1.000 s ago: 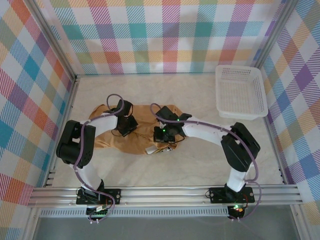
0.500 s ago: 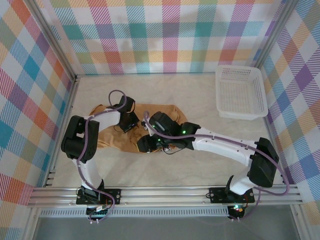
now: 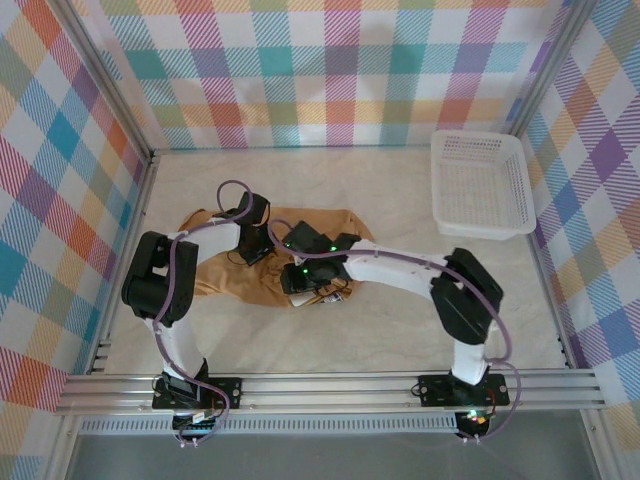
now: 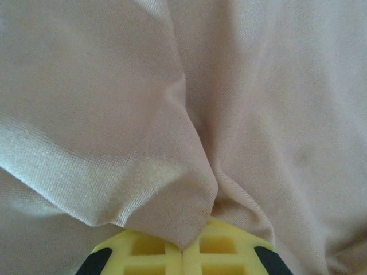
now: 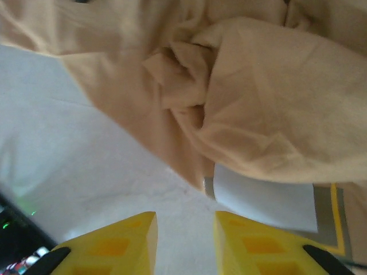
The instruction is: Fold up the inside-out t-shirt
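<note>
Tan t-shirt lies bunched on the table, well apart from the basket, on the left and nearer the arm bases. It is not yet spread flat, so the task is judged to be at an early stage. The right gripper sits at the shirt edge nearest the arm bases. Its jaws are spread with nothing between them, over bare table just beside the hem and the white label. Closing here could miss the cloth or catch only the label, because the fingers stand off the fabric. Farther from the arm bases, on the part of the shirt away from the basket, the left gripper has its jaws pressed together on a small ridge of fabric. How many layers are caught cannot be determined. A pinch this shallow could slip under tension. If it holds two layers, a lift would drag the shirt as a clump instead of opening it. The two wrists are close together over the shirt. A pull by one arm toward the other risks contact. Left arm: elbow bent outward on the side away from the basket, forearm angled toward the basket, wrist pointing down into the cloth. Right arm: elbow raised on the basket side, forearm extended away from the basket, wrist tipped down at the hem.
</note>
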Action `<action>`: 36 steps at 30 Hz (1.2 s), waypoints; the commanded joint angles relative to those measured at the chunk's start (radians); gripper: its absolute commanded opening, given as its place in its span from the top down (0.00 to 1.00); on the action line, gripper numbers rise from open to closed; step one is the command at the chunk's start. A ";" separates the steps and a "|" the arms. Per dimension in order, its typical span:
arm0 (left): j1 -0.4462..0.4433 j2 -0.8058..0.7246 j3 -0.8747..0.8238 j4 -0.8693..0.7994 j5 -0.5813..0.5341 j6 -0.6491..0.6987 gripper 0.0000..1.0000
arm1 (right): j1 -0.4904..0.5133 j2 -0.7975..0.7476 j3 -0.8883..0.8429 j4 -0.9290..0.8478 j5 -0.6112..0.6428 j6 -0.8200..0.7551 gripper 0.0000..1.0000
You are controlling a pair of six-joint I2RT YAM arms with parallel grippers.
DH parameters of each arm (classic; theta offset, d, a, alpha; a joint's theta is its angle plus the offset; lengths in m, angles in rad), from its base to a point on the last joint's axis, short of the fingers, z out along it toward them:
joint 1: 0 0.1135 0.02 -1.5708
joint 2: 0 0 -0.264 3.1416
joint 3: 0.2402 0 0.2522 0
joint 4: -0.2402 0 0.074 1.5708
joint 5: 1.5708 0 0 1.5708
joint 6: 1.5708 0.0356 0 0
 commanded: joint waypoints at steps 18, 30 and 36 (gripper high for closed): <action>0.044 -0.218 -0.066 -0.035 0.033 -0.010 1.00 | -0.309 -0.028 -0.220 0.006 0.125 0.001 0.64; 0.077 -0.308 0.003 -0.183 -0.088 0.076 0.62 | -0.293 -0.160 -0.167 -0.011 0.037 -0.062 0.53; 0.240 -0.394 -0.019 -0.255 -0.081 0.131 0.38 | -0.321 -0.097 -0.102 0.023 -0.036 -0.124 0.39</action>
